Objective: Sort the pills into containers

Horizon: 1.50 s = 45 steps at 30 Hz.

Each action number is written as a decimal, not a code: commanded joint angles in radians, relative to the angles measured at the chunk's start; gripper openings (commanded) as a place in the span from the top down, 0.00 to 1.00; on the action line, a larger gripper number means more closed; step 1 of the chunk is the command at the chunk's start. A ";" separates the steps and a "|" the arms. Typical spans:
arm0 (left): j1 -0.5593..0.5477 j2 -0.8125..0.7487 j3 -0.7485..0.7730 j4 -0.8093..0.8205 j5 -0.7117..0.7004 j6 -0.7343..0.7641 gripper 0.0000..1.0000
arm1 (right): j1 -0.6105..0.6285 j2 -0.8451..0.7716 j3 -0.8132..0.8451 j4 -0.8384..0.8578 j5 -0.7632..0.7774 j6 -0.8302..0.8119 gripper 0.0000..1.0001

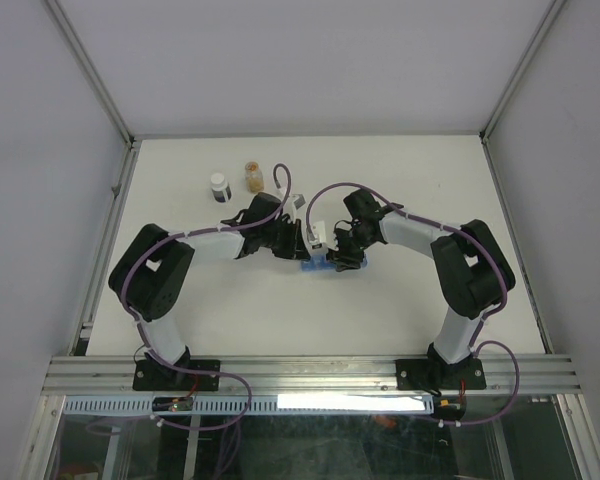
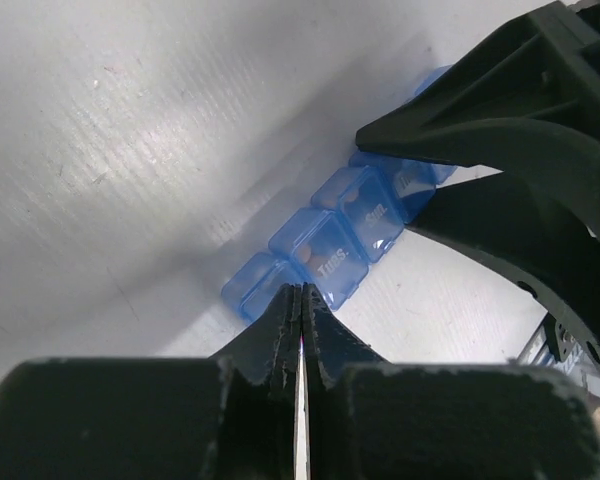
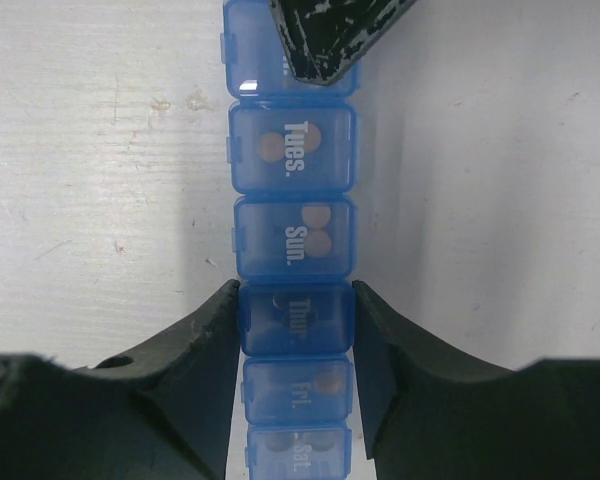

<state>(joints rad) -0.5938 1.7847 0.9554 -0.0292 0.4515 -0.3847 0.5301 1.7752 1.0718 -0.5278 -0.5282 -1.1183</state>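
Here, right hand (image 3: 296,322) clamped on blue pill organiser (image 3: 292,150), left hand (image 2: 300,300) fully closed, holding nothing.

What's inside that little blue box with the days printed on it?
Through the blue lids of the pill box, round brownish pills show in the Tues., Sun., Thur., Fri. and Sat. sections. The left tool covers the end section, so its contents are hidden.
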 commanded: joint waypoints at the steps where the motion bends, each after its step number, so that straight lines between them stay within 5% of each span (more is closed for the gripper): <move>1: -0.008 0.025 -0.009 -0.089 -0.074 0.052 1.00 | 0.008 0.026 0.010 -0.018 0.027 0.015 0.59; 12: -0.008 -0.159 0.034 -0.051 -0.016 0.032 0.98 | 0.008 0.026 0.011 -0.018 0.025 0.020 0.57; 24: 0.006 -0.466 -0.224 0.118 -0.118 0.002 0.72 | 0.002 -0.022 -0.011 -0.007 -0.031 0.034 0.19; 29: 0.008 -0.687 -0.331 0.226 -0.177 0.014 0.44 | -0.032 -0.108 0.004 -0.049 -0.086 0.057 0.06; 33: 0.009 -0.883 -0.436 0.389 -0.200 0.034 0.02 | -0.069 -0.206 0.029 -0.105 -0.113 0.093 0.05; 40: 0.014 -1.038 -0.337 0.279 -0.291 0.021 0.01 | -0.193 -0.407 0.142 -0.152 -0.152 0.331 0.01; 45: 0.014 -1.032 -0.146 0.108 -0.306 0.028 0.01 | -0.233 -0.614 0.206 -0.072 0.006 0.573 0.01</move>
<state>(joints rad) -0.5873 0.7593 0.6510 0.1734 0.1848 -0.3737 0.3088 1.3338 1.1992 -0.6678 -0.6094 -0.7860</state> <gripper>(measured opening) 0.990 0.991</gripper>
